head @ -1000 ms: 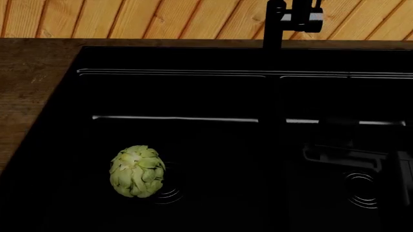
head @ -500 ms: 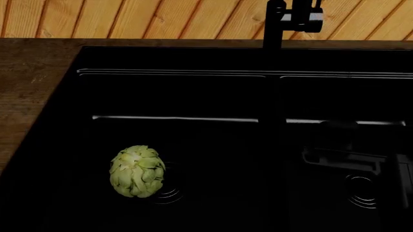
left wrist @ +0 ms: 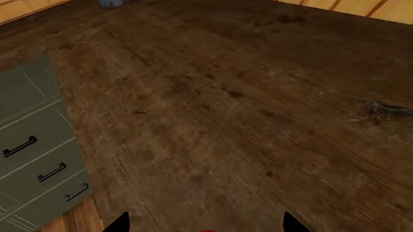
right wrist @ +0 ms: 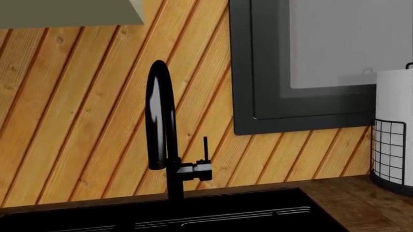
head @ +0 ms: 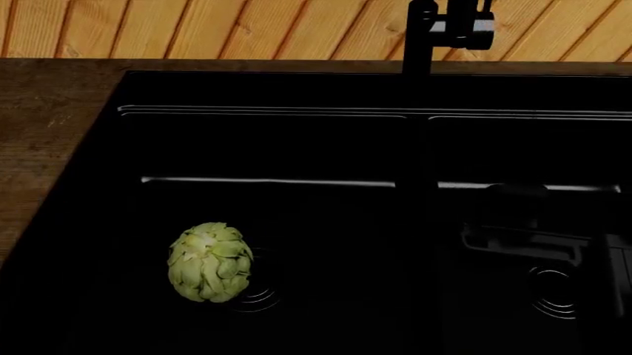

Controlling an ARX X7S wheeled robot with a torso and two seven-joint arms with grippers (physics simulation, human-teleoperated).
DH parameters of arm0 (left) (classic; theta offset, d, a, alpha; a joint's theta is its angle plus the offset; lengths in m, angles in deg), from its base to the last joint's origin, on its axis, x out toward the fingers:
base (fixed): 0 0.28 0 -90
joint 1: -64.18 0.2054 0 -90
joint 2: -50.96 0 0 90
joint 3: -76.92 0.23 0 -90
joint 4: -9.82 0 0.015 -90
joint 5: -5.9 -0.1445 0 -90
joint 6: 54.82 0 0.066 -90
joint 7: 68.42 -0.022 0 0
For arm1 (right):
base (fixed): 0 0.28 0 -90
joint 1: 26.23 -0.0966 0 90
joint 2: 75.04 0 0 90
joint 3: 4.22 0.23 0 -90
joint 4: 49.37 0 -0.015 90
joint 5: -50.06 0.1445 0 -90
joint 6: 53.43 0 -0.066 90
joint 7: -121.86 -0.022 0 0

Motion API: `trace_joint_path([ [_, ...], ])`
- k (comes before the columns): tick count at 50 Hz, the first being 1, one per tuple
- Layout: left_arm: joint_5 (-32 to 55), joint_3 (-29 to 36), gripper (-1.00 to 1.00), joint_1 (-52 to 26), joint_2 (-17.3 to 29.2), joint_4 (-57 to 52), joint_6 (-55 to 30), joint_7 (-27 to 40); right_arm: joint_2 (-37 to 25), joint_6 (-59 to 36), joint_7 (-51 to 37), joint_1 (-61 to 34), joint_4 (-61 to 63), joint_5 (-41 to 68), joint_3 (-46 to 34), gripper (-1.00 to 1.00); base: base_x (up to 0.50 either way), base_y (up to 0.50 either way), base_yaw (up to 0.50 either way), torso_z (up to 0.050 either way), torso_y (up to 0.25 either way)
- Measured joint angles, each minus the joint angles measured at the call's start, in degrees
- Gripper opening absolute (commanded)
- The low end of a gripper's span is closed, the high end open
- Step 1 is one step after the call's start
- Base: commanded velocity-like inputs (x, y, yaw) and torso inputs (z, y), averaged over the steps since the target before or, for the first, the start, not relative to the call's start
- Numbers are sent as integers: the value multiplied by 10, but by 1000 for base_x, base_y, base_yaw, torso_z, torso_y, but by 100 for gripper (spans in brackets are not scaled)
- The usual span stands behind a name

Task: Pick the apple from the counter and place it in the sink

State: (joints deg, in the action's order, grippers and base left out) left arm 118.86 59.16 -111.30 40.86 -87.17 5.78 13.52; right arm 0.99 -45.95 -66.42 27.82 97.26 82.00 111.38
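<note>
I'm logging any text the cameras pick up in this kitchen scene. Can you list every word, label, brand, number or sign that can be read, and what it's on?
None: no readable text in any view.
The sink, faucet, artichoke, counter, drawer fronts and paper-towel roll are all unmarked.

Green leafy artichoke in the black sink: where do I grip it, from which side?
Probably straight down from above: the walls of the black sink block the sides. Close across the middle of the green leafy artichoke, its narrower left-right width; it lies lengthwise beside the drain.
</note>
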Motion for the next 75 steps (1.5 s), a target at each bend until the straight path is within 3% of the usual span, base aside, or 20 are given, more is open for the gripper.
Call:
trace_joint_path([
  [27, 24, 22, 100, 49, -44, 20, 28, -39, -5, 14, -17, 14, -6, 23, 4, 100, 0, 0, 0, 0, 0],
  [52, 18, 21, 100, 44, -34, 16, 23, -6, -8, 43, -28, 32, -20, 33, -2, 100, 0, 0, 0, 0, 0],
  [75, 31, 32, 100, 76, -22, 39, 58, -19, -13, 45, -40, 32, -22, 48, -1, 100, 0, 0, 0, 0, 0],
])
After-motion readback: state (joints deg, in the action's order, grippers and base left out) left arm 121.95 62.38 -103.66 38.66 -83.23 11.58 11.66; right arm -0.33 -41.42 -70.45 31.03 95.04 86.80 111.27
